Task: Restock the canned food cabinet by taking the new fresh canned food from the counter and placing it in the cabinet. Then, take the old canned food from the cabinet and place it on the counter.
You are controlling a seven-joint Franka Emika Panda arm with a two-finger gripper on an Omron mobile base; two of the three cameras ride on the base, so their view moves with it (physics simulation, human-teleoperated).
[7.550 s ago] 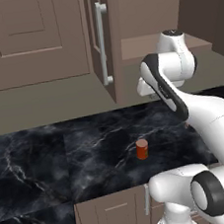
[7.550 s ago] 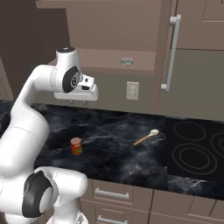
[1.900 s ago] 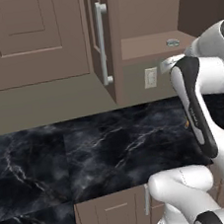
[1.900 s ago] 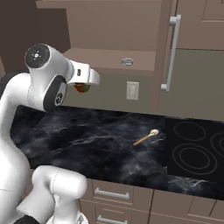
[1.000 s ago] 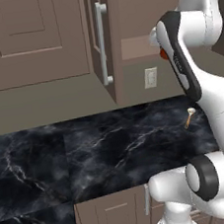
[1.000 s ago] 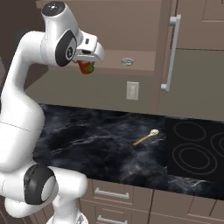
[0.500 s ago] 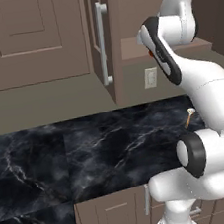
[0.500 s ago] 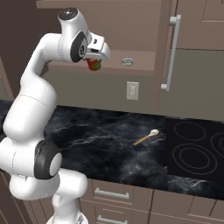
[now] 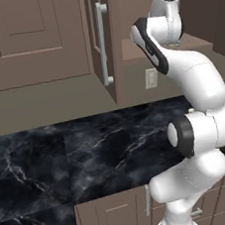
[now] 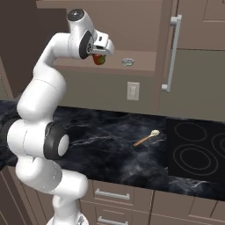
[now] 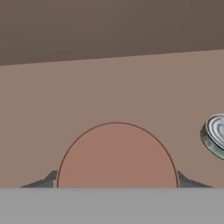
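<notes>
You're on the first half of the job: the gripper (image 10: 99,56) is clamped on the red-orange can (image 10: 99,59), raised to shelf height at the open wall cabinet (image 10: 145,61). From the hand camera the can's end (image 11: 117,155) hangs over the tan shelf (image 11: 109,92), with the squat grey-silver can (image 11: 214,135) off to one side, apart from it. Next, I'd judge, you lower the can onto bare shelf, keep off the old can, then let go
</notes>
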